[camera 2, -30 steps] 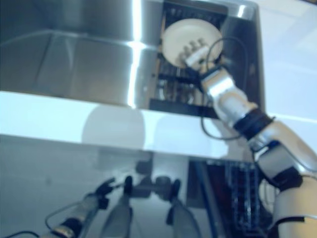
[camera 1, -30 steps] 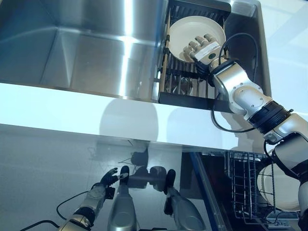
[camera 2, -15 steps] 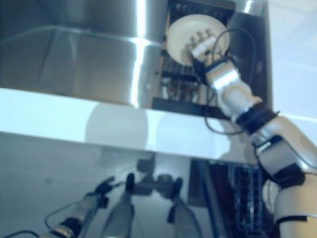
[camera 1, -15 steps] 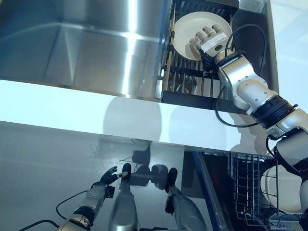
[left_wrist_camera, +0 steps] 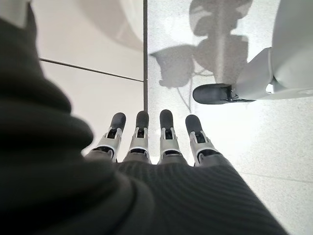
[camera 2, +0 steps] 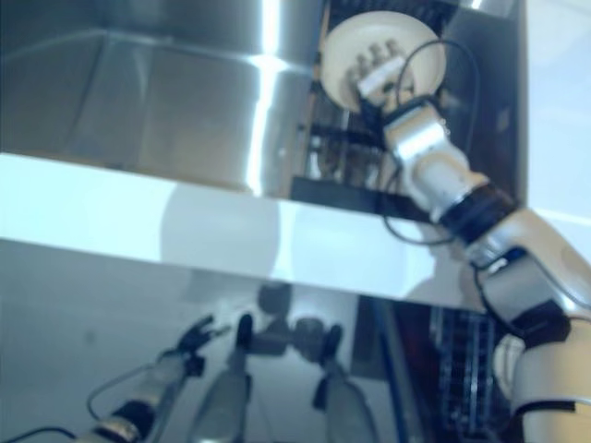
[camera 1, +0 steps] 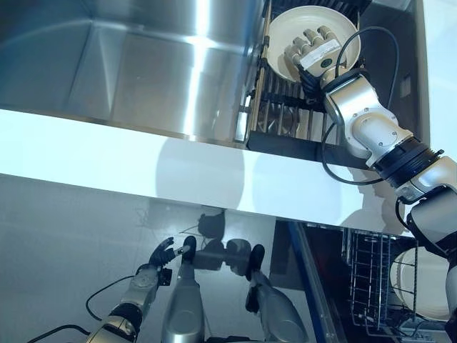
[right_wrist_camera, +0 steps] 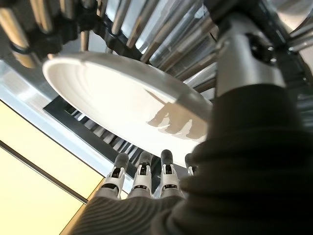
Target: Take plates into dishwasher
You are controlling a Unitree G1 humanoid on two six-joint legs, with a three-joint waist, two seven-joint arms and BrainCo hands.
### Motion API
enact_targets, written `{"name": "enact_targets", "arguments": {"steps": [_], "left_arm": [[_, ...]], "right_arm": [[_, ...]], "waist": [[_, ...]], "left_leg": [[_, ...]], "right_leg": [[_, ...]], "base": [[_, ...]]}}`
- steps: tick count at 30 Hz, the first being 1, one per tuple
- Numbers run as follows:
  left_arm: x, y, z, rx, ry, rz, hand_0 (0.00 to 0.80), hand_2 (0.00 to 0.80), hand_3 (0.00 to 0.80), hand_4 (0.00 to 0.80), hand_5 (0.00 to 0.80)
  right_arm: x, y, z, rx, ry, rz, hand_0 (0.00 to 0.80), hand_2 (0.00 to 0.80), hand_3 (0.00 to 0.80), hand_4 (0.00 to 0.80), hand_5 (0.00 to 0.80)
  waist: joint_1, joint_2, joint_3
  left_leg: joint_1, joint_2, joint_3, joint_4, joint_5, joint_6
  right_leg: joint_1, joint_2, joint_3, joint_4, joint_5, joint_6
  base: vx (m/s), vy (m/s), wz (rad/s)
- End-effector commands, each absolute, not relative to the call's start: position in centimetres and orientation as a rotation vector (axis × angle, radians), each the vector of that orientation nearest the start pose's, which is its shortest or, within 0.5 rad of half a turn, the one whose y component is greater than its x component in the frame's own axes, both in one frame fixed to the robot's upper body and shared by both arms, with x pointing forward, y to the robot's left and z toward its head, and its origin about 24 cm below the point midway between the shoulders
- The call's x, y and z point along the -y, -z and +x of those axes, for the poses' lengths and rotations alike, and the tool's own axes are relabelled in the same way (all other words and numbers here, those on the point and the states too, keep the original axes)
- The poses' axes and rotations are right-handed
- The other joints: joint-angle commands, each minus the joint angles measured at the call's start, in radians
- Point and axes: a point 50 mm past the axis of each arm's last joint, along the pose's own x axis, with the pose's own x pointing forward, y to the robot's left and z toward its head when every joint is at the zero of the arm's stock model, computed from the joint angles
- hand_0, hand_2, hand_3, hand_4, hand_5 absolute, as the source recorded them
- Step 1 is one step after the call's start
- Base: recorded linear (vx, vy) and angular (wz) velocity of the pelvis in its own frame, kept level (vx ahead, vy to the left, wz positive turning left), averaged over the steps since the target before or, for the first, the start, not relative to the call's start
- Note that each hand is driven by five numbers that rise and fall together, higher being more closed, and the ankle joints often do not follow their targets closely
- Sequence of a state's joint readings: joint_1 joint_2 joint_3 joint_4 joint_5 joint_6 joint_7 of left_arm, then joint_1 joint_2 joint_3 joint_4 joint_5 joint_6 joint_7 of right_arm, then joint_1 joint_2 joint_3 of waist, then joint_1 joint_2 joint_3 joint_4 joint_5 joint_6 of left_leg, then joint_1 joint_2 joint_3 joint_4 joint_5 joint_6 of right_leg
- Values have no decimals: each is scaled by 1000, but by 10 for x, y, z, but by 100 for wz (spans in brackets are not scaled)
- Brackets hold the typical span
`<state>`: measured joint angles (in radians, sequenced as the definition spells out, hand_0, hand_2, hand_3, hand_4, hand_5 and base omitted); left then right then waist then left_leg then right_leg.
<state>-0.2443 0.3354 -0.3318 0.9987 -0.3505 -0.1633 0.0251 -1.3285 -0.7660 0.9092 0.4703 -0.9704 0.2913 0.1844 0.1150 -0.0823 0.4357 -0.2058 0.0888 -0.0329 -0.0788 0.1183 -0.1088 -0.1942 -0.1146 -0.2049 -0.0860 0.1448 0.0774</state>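
Nearest the robot, the left hand (camera 1: pixel 158 257) hung low over the pale speckled floor (left_wrist_camera: pixel 215 58), fingers (left_wrist_camera: pixel 165 128) straight and relaxed, holding nothing. To the right and below the counter edge, the wire dishwasher rack (camera 1: pixel 371 275) stood open with one round white plate (camera 1: pixel 428 286) already upright in its tines.

Beyond that ran the white glossy surface (camera 1: pixel 107 153), and past it the brushed stainless-steel sink basin (camera 1: pixel 143 64). At the sink's right end sat a black slatted drying rack (camera 1: pixel 285 118). A cream round plate (camera 1: pixel 285 32) leaned tilted in the rack's far end, its hollow face turned toward the robot.

The right arm reached up and forward across the surface, bent at the elbow, with the right hand (camera 1: pixel 310 50) held just off the lower right part of the plate's face. In the right wrist view the fingers (right_wrist_camera: pixel 143 171) were stretched nearly straight beside the plate's rim (right_wrist_camera: pixel 98 73) rather than curled round it, so the hand was open and close to the plate, not clasping it. The thumb was hidden.
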Motion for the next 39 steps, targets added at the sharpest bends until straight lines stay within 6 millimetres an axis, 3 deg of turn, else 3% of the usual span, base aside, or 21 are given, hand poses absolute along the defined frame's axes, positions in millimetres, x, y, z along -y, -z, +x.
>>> {"name": "enact_targets", "arguments": {"steps": [1, 5, 7, 9, 10, 31, 39], "left_arm": [[-219, 76, 248, -556, 1, 191, 0, 0, 0, 0, 0], [-220, 76, 248, -556, 5, 191, 0, 0, 0, 0, 0], [-221, 76, 247, -556, 4, 189, 0, 0, 0, 0, 0], [-221, 76, 248, -555, 5, 188, 0, 0, 0, 0, 0], [-221, 76, 248, -555, 5, 187, 0, 0, 0, 0, 0], [-222, 76, 249, -550, -11, 193, 0, 0, 0, 0, 0], [-226, 78, 244, -567, -25, 197, 0, 0, 0, 0, 0]], "right_arm": [[155, -353, 379, 385, 443, -2247, 0, 0, 0, 0, 0], [158, -350, 380, 364, 442, -2253, 0, 0, 0, 0, 0], [159, -350, 380, 360, 449, -2258, 232, 232, 232, 232, 232], [160, -351, 380, 358, 456, -2263, 584, 584, 584, 584, 584], [160, -351, 380, 358, 460, -2267, 800, 800, 800, 800, 800], [163, -351, 379, 410, 489, -2291, 800, 800, 800, 800, 800], [177, -359, 377, 401, 514, -2178, 800, 800, 800, 800, 800]], "waist": [[26, -41, 46], [25, -40, 51], [24, -40, 53], [23, -39, 55], [24, -39, 56], [18, -42, 38], [8, -52, 2]], "left_leg": [[-19, -22, 23, -8, 4, 39], [-19, -22, 24, -8, 5, 40], [-19, -21, 26, -8, 5, 41], [-19, -22, 26, -8, 5, 41], [-19, -22, 26, -8, 5, 42], [-9, -20, 31, -8, -1, 41], [14, -14, 37, -8, -14, 41]], "right_leg": [[9, -70, -8, -1, 31, 85], [7, -71, -10, 1, 32, 86], [7, -71, -10, 1, 33, 86], [7, -70, -9, 0, 33, 86], [7, -70, -9, 0, 33, 86], [16, -68, -10, -1, 30, 87], [35, -64, -3, -1, 21, 86]], "base": [[0, 0, 0], [0, 0, 0], [0, 0, 0], [0, 0, 0], [0, 0, 0], [0, 0, 0], [0, -2, 0]]}}
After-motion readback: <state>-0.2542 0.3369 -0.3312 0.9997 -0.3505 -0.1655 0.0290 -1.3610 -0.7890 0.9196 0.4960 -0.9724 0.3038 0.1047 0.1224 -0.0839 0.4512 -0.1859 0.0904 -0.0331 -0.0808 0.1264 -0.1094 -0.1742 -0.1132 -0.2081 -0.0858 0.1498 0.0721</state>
